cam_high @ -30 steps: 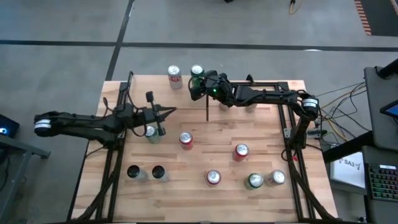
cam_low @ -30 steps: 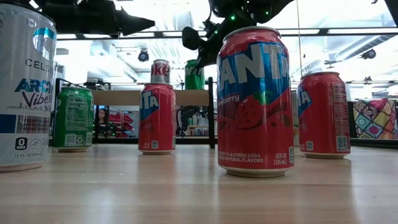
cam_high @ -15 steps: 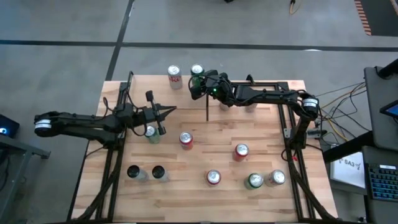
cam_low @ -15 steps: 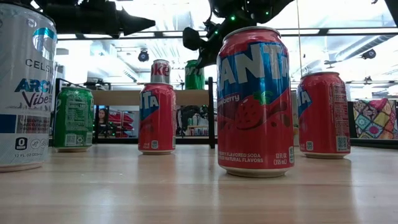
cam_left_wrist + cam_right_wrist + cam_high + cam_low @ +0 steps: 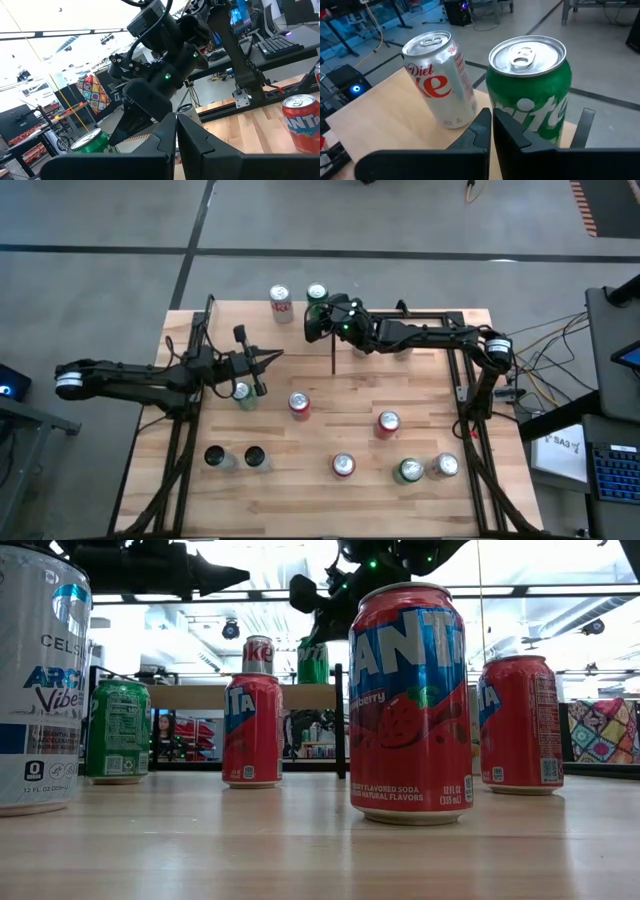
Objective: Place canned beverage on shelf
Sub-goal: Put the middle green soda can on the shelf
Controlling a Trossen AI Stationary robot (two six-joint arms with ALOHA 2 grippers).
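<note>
A green Sprite can (image 5: 530,95) and a silver Diet Coke can (image 5: 440,80) stand upright side by side on the shelf (image 5: 200,697), a light wood board on black posts at the table's far side. In the high view they are the green can (image 5: 317,294) and the silver can (image 5: 280,302). My right gripper (image 5: 314,320) is shut and empty, just on the near side of the green can; it also shows in the right wrist view (image 5: 492,122). My left gripper (image 5: 272,361) is shut and empty, above the table's left middle.
Several more cans stand on the tabletop: red Fanta cans (image 5: 299,402) (image 5: 387,422) (image 5: 343,465), a green can (image 5: 242,392) under my left arm, others (image 5: 410,470) (image 5: 445,466) (image 5: 214,456) (image 5: 255,457). A black shelf post (image 5: 332,358) stands near my right gripper.
My right gripper has risen a little beside the green can, which stays upright on the shelf.
</note>
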